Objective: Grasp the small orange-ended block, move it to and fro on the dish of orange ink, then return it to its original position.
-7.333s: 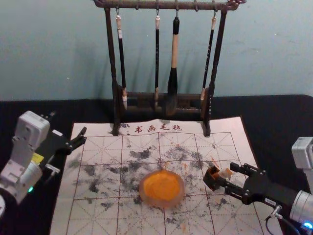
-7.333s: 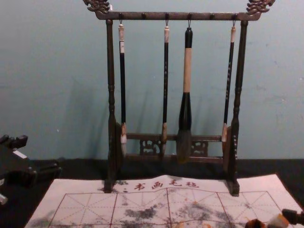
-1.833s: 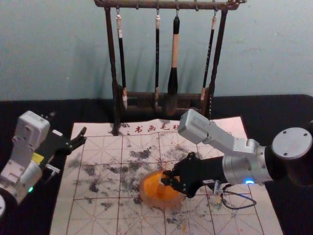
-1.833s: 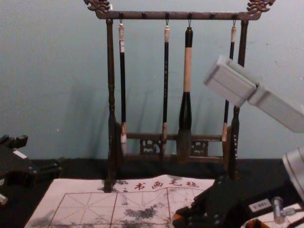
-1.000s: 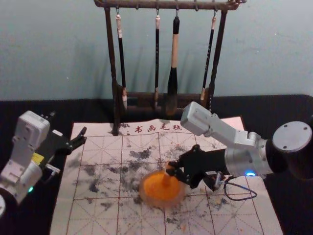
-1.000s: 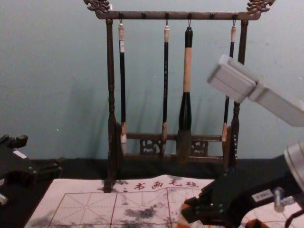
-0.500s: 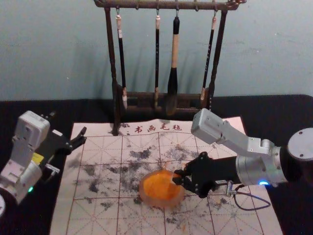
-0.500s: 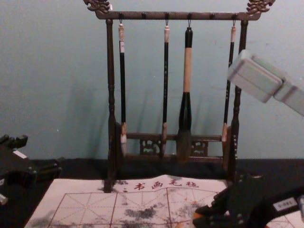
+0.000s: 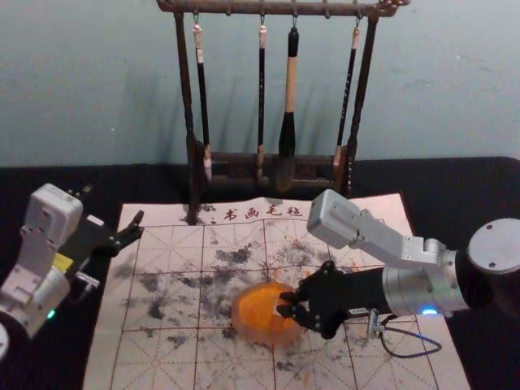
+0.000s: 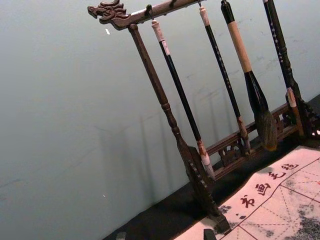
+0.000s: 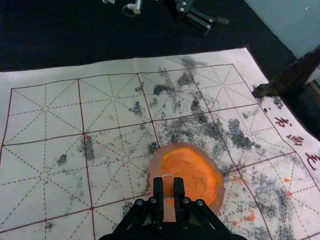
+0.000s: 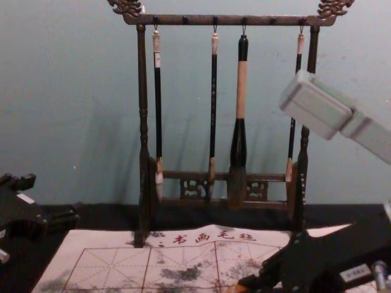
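My right hand is clamped on the small block, over the ink dish. Probably light, stiff, slick where inked; best gripped high. Earlier it sat right of the dish. Left hand parked at left, fingers apart.

From here I have the mat on the worktop, the dish on it, the block between the jaws of my right gripper at the dish's right side, my left gripper by the mat's left edge, and, behind, the rack with four hanging brushes before the wall.
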`<state>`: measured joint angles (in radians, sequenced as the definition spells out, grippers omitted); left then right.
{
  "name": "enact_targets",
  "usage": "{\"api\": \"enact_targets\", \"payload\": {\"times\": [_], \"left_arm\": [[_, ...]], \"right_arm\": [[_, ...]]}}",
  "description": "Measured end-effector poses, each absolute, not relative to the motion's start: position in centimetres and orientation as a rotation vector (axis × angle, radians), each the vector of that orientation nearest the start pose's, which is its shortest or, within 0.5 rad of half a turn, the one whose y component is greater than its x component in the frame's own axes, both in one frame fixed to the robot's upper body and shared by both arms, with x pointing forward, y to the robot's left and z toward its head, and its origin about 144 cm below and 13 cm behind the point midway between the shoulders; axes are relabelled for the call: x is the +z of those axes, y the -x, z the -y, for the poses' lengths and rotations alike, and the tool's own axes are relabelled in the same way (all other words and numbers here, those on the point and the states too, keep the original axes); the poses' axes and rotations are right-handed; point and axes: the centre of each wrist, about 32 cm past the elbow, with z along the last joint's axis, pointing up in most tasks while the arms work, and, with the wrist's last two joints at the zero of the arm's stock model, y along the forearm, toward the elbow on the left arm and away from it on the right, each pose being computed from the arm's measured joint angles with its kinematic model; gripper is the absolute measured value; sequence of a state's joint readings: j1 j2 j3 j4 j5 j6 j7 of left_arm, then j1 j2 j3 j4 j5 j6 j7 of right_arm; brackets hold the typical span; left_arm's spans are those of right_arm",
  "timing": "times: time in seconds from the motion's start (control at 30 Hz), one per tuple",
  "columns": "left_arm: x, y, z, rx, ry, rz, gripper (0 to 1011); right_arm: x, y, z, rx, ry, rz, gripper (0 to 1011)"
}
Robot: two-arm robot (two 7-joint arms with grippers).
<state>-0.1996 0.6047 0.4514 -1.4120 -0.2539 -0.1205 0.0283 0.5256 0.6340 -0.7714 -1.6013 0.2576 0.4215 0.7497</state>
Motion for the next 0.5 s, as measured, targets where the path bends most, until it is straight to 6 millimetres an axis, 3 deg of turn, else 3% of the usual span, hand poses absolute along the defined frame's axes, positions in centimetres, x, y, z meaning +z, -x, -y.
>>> {"api": "enact_targets", "payload": {"times": [0.5], "left_arm": [[114.0, -48.9, -31.0, 1.248, -0.304, 0.285, 1001]], "right_arm": [[123.7, -53.5, 20.5, -0.315, 0.678, 0.078, 85]]}}
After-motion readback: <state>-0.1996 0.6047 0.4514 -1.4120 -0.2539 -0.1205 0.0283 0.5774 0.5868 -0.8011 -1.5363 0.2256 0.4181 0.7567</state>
